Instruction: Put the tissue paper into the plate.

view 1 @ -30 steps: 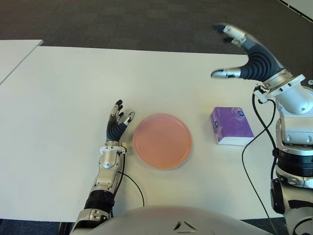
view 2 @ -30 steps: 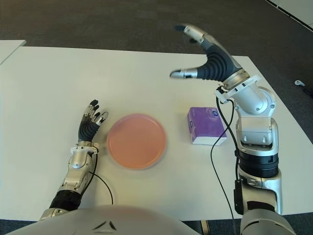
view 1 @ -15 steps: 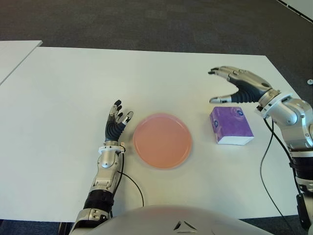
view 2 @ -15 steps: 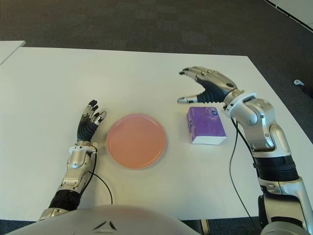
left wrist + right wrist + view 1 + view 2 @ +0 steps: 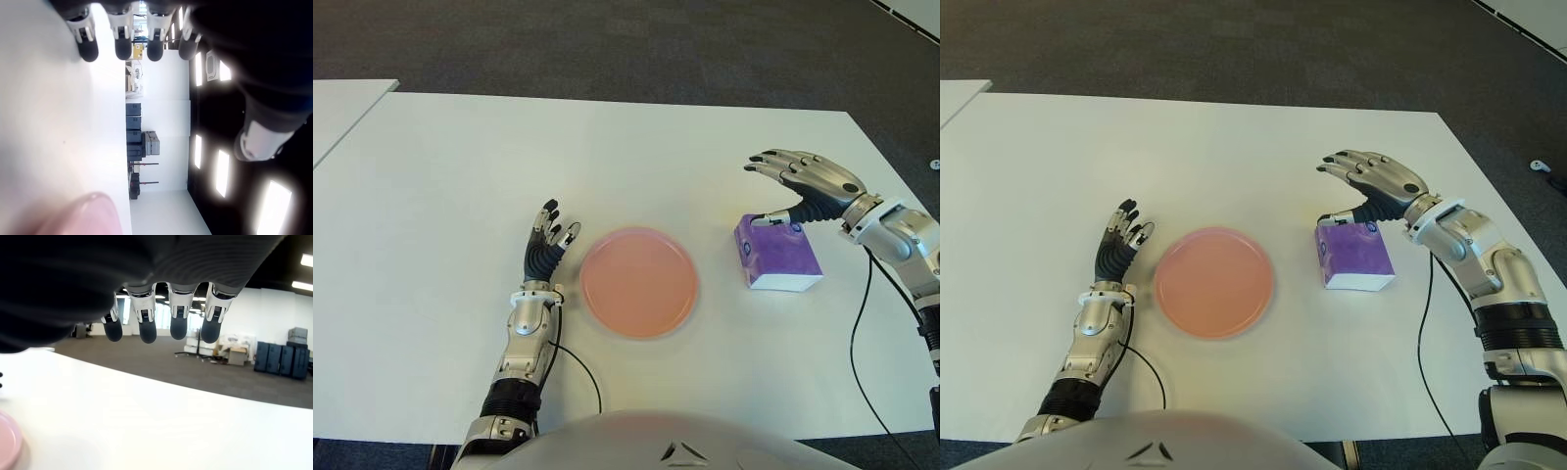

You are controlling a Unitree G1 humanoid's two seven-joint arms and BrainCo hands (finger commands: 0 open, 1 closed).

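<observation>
Over the last second our right hand (image 5: 800, 188) has dropped from high above the table (image 5: 450, 196) to just behind the tissue pack (image 5: 776, 254), so we judge the reach nearly done and the grasp not yet made. From the left eye we see the hand spread, four fingers arched above the pack's far edge and the thumb tip hovering above its top corner; nothing is held. The purple pack lies flat on the table, apart from the pink plate (image 5: 637, 282) on its left, and the plate holds nothing. Our left hand (image 5: 549, 247) shows just left of the plate, fingers relaxed and holding nothing, unchanged. From the right eye the same layout reads: a clear gap between pack and plate. Our left wrist view shows straight fingertips (image 5: 89, 48) over bare table and a sliver of the plate's rim. Our right wrist view shows four extended fingertips (image 5: 146, 331) with nothing between them, the pack itself out of sight. Next we need to close on the pack and carry it left.
</observation>
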